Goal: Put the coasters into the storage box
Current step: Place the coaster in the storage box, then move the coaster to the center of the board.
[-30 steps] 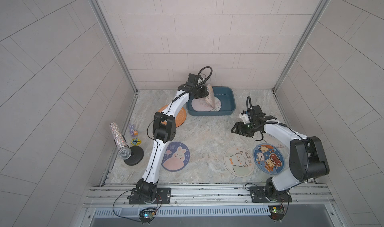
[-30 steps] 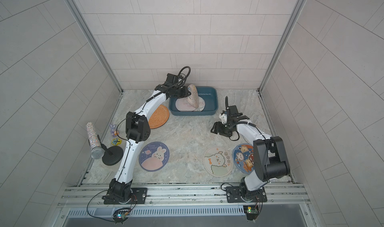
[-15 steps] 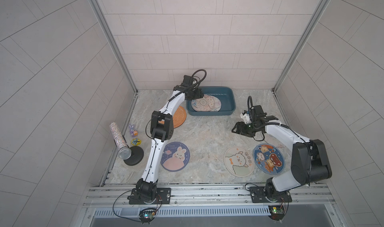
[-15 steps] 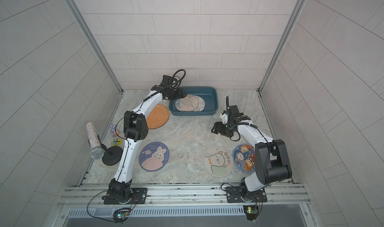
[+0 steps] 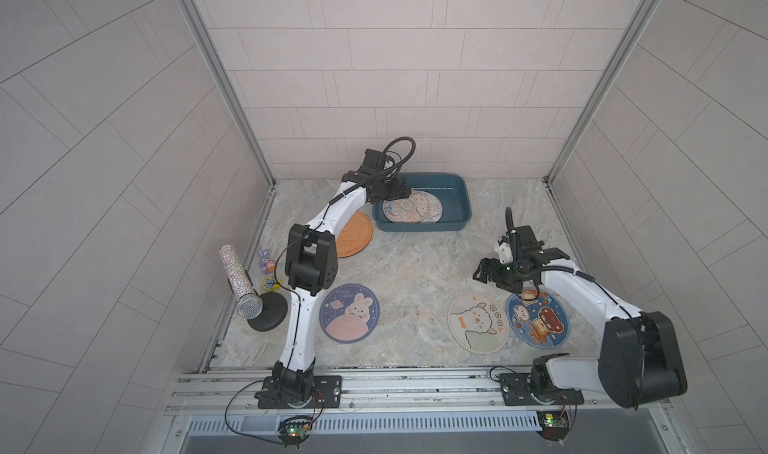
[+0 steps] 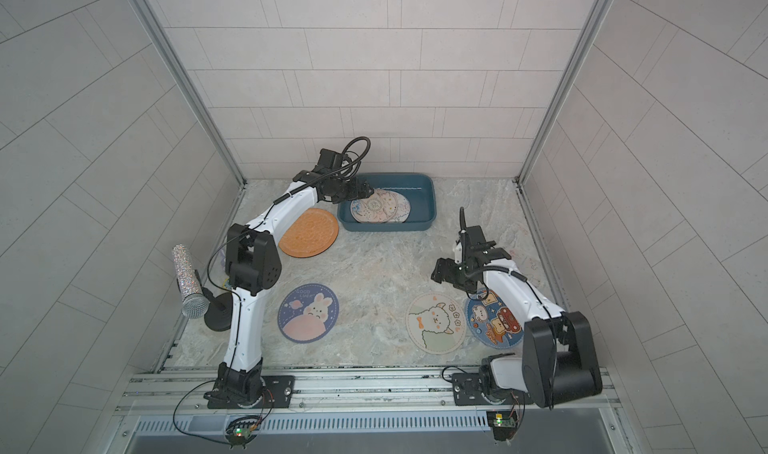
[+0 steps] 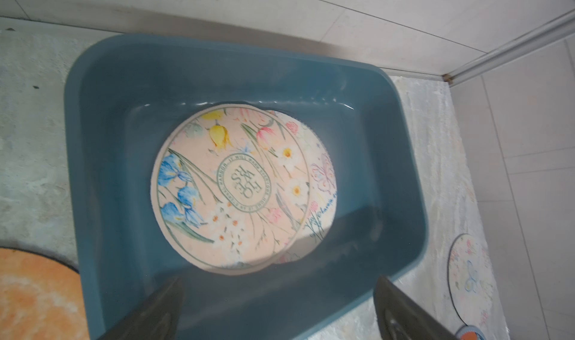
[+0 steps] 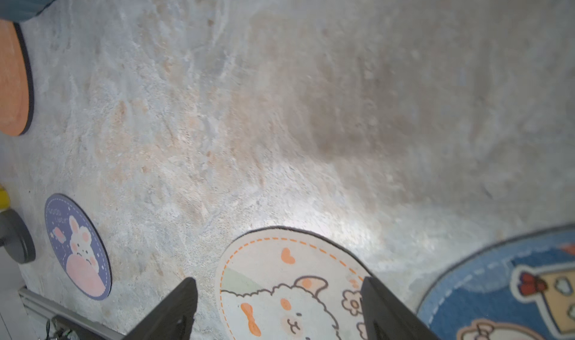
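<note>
The teal storage box (image 5: 463, 198) (image 6: 428, 200) (image 7: 124, 105) holds a floral coaster (image 5: 405, 209) (image 7: 230, 189) lying flat on a second coaster (image 7: 323, 179). My left gripper (image 5: 404, 191) (image 6: 368, 190) (image 7: 280, 295) hangs open and empty over the box's left end. On the table lie an orange coaster (image 5: 353, 236) (image 8: 12, 80), a navy bunny coaster (image 5: 350, 312) (image 8: 77, 248), a cream alpaca coaster (image 5: 478, 317) (image 8: 289, 279) and a blue bear coaster (image 5: 538, 319) (image 8: 513, 291). My right gripper (image 5: 482, 271) (image 6: 439, 271) (image 8: 280, 295) is open above the alpaca coaster's far edge.
A glittery microphone on a black stand (image 5: 241, 281), a purple bunny figurine (image 5: 264, 258) and a small yellow item (image 5: 272, 282) sit by the left wall. In the left wrist view a pale coaster (image 7: 469, 279) lies on the table beside the box. Tiled walls enclose three sides.
The left gripper opened and let go of the floral coaster, which dropped from upright to flat in the box; the gripper drew back leftward. The right gripper opened wider.
</note>
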Robot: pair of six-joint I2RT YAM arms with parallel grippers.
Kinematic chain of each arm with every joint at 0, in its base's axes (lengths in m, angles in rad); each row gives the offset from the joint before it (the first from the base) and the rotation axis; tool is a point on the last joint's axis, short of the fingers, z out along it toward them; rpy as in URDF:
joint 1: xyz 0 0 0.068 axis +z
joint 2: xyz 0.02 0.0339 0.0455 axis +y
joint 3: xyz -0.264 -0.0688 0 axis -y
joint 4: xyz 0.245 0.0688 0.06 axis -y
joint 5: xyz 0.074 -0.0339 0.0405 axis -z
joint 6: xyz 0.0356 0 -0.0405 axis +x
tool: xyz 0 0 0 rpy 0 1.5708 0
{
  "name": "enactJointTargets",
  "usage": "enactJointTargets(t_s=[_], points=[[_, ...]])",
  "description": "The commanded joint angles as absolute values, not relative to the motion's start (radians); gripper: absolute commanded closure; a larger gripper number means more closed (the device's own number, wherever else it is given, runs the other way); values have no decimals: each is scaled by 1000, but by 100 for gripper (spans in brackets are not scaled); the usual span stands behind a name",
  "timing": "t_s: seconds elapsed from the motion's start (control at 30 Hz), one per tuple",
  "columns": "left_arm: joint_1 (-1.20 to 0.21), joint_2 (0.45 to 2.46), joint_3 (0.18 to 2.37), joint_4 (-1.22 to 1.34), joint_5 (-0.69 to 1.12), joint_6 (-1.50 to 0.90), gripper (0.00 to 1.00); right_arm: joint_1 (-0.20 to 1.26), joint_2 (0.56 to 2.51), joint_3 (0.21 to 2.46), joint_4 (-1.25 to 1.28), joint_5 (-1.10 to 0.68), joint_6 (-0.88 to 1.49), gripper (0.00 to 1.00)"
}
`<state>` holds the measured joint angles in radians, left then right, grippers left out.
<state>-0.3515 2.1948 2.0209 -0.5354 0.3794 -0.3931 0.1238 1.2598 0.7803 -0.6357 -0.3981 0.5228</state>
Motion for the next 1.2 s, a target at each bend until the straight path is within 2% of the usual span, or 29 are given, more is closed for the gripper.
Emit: enactJointTargets(t_s=[0.0, 0.23, 0.53, 1.17], points=[[-369, 2095, 1890, -437, 410, -420, 0, 136, 1159, 724, -733, -281, 622, 10], [-385, 1951, 1668, -383, 414, -423, 0, 170, 1022, 627, -839, -152, 742, 0], [-390, 1816, 1476, -353, 417, -433, 0, 225, 977, 500, -774, -132, 874, 0], [-390, 1767, 1389, -353, 425, -440, 0, 350, 1068, 408, -560, -184, 990, 3]])
